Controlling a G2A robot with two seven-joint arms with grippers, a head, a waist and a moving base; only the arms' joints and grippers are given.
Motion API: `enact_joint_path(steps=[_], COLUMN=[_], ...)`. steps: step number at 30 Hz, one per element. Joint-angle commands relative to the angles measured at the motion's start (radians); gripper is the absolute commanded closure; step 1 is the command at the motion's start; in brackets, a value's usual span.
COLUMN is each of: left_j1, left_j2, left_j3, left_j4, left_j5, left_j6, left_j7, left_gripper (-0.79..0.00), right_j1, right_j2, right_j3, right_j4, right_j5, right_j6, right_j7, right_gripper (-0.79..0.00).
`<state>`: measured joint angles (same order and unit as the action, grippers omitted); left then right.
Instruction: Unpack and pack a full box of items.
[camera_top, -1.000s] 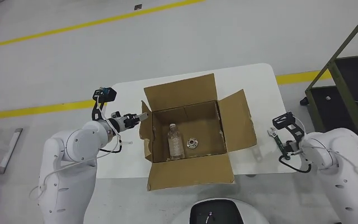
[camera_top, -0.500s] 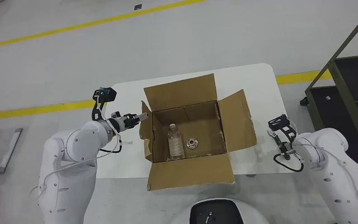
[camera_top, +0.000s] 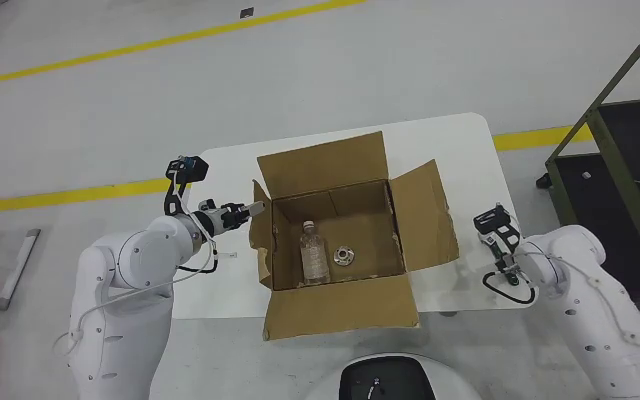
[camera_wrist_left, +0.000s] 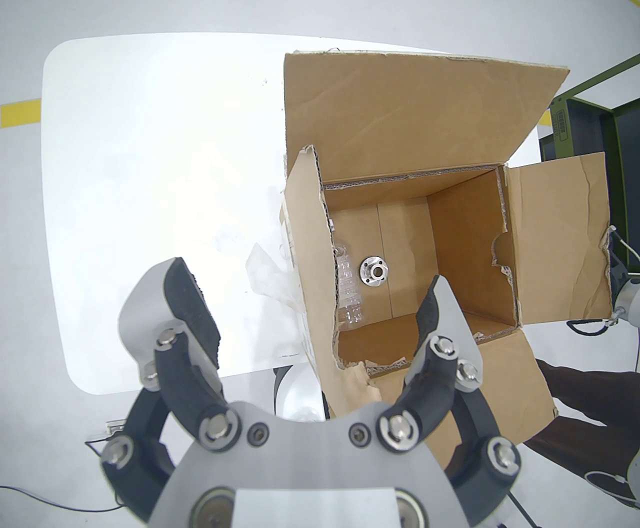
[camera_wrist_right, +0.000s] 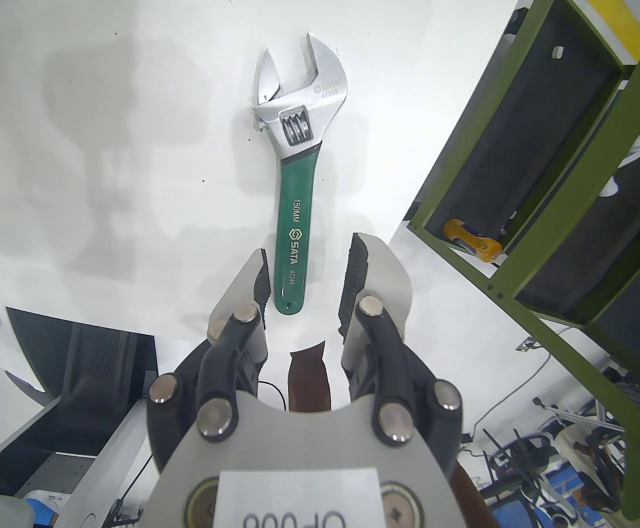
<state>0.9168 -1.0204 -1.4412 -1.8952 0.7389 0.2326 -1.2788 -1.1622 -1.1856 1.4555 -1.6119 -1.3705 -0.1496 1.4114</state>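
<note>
Right gripper (camera_wrist_right: 308, 247) is part open, with the butt end of the adjustable wrench (camera_wrist_right: 298, 210) lined up between them and nothing pinched. The wrench lies flat on the white table (camera_top: 440, 140), out beyond the box's right flap at right-centre of the top view, so it looks like an unpacked item set clear of the flaps to leave room. Its green handle points back at the gripper and its steel jaw head points away, which suits a grasp on the handle. Left gripper (camera_wrist_left: 307, 277) is also open and empty, hanging just beside the torn side flap of the cardboard box (camera_top: 330, 165), left of centre in the top view, likely waiting for a reach inside. The box sits mid-table with all flaps folded out. A clear plastic bottle (camera_top: 314, 255) lies on its side on the box floor, and a small round metal flange (camera_top: 343, 255) lies near it, so unpacking looks unfinished. For writing, there is white print along the wrench handle, a stamped mark on its head, and a sticker (camera_wrist_right: 297, 497) on the gripper base that is cut off. None of it is transcribed. A green rack (camera_wrist_right: 525, 175) stands off the table past the wrench.
</note>
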Motion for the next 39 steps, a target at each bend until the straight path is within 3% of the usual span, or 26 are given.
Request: enact_joint_path(steps=[1, 34, 39], left_j1=[0.000, 0.000, 0.000], left_j2=[0.000, 0.000, 0.000], left_j3=[0.000, 0.000, 0.000], left_j4=[0.000, 0.000, 0.000], left_j5=[0.000, 0.000, 0.000], left_j6=[0.000, 0.000, 0.000], left_j7=[0.000, 0.000, 0.000], left_gripper=[-0.785, -0.785, -0.785], right_j1=[0.005, 0.059, 0.060], right_j2=[0.000, 0.002, 0.002], right_j3=[-0.006, -0.053, -0.059], right_j4=[0.012, 0.120, 0.123], right_j5=[0.002, 0.003, 0.007], right_j6=[0.001, 0.003, 0.004], right_j7=[-0.002, -0.017, -0.018], right_gripper=[-0.351, -0.329, -0.283])
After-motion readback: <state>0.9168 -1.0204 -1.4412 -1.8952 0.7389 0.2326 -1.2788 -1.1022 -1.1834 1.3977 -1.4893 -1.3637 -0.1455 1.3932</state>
